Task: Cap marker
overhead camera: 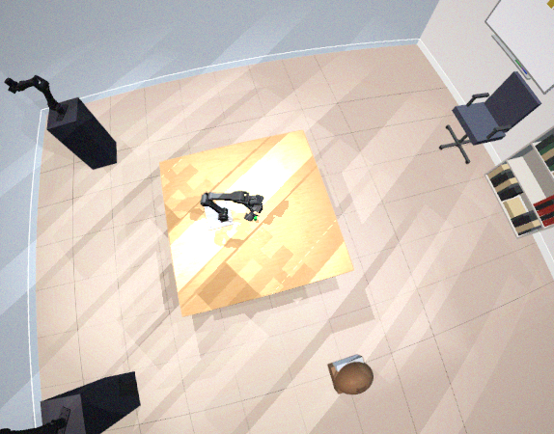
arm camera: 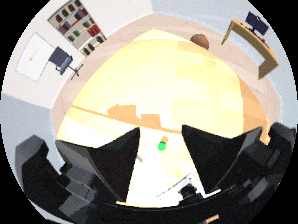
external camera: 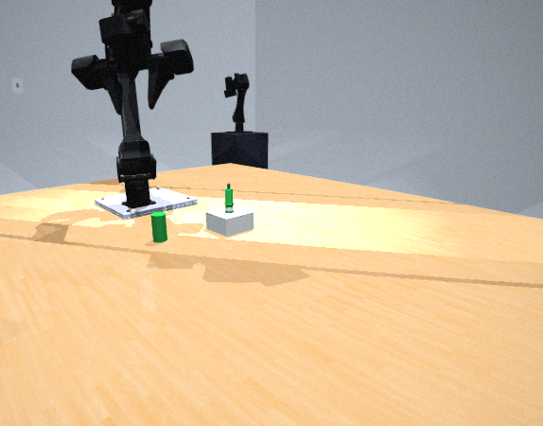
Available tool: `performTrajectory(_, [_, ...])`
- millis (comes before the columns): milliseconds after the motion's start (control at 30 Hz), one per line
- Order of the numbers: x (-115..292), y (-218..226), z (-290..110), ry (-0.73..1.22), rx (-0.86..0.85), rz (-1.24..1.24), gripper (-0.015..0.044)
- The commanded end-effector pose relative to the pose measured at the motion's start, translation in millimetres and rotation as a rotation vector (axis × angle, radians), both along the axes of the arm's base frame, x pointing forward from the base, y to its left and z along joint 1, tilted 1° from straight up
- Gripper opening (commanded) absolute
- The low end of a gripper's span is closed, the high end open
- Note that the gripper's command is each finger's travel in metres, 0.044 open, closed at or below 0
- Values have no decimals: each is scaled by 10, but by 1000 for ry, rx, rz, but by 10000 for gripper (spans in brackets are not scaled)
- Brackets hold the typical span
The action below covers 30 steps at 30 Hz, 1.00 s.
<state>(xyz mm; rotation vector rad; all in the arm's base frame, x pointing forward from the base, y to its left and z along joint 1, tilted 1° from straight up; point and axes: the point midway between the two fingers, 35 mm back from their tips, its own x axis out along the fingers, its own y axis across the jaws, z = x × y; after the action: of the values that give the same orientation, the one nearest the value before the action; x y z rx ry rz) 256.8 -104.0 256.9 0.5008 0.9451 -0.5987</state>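
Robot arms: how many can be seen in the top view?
3. One arm on the table, one arm on the pedestal far left, one arm at the bottom-left corner, partly cut off.

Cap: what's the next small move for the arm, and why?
Probably lower the gripper straight toward the green cap. It hangs high above the table, open and empty, while the cap stands loose beside the holder block and the marker is uncapped.
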Motion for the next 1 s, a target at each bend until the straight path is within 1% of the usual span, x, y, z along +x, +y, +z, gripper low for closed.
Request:
performTrajectory(0, [1,134,-643,211,181,-119,240])
performTrajectory(100, [-86,255,-1037,371,286,-234,240])
performTrajectory(167, [-113,284,-1119,408,306,-262,240])
performTrajectory(367, [-165,333,-1141,408,307,-262,240])
performTrajectory(500, [-162,330,-1453,408,307,-262,240])
performTrajectory(667, [-164,330,-1481,408,307,-262,240])
performTrajectory(800, [-171,337,-1615,408,307,-262,240])
performTrajectory(967, [-171,337,-1634,408,307,-262,240])
